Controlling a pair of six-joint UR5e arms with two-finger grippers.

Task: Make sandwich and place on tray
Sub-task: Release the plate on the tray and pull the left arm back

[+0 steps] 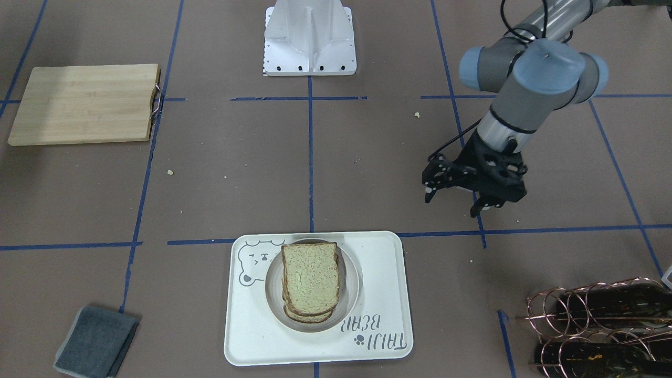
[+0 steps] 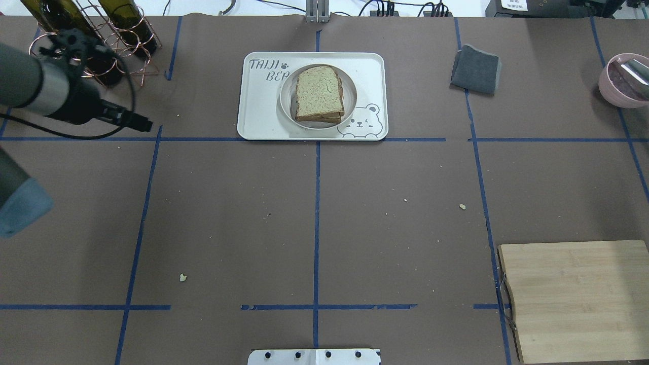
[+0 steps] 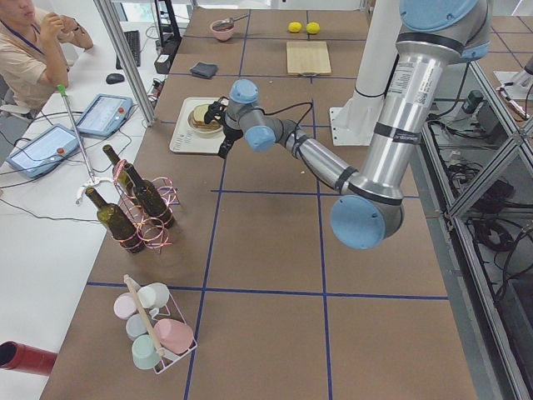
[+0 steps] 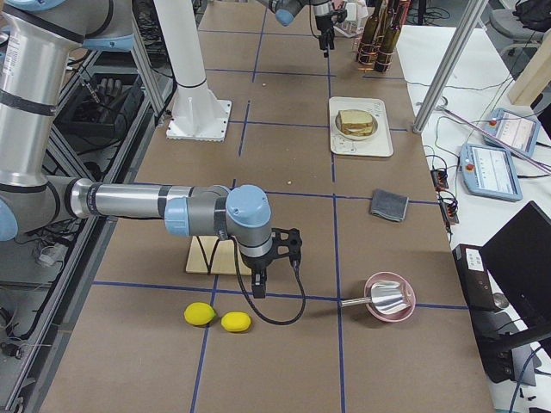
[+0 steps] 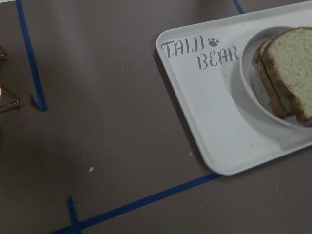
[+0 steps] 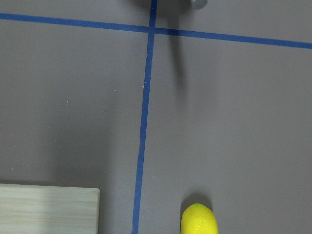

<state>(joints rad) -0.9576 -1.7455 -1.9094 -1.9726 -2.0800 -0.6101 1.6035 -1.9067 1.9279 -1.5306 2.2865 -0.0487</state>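
The sandwich [image 1: 310, 281], two speckled brown-crusted slices stacked on a small round off-white dish [image 1: 273, 286], sits on the cream tray [image 1: 378, 273] with the bear drawing and "TAIJI BEAR" lettering. The egg between the slices is hidden. The sandwich [image 2: 318, 91] and tray [image 2: 258, 101] also show in the overhead view, and at the right of the left wrist view [image 5: 292, 63]. My left gripper [image 1: 451, 203] is open and empty, above the table beside the tray and apart from it. My right gripper [image 4: 258, 277] hangs near the wooden board, far from the tray; it is open.
A wooden cutting board [image 2: 573, 299] lies at the near right. A grey cloth [image 2: 476, 68] lies right of the tray. A copper rack of wine bottles [image 2: 96, 30] stands close to my left arm. A pink bowl [image 2: 623, 78] sits far right. Two lemons [image 4: 215, 317] lie near my right gripper.
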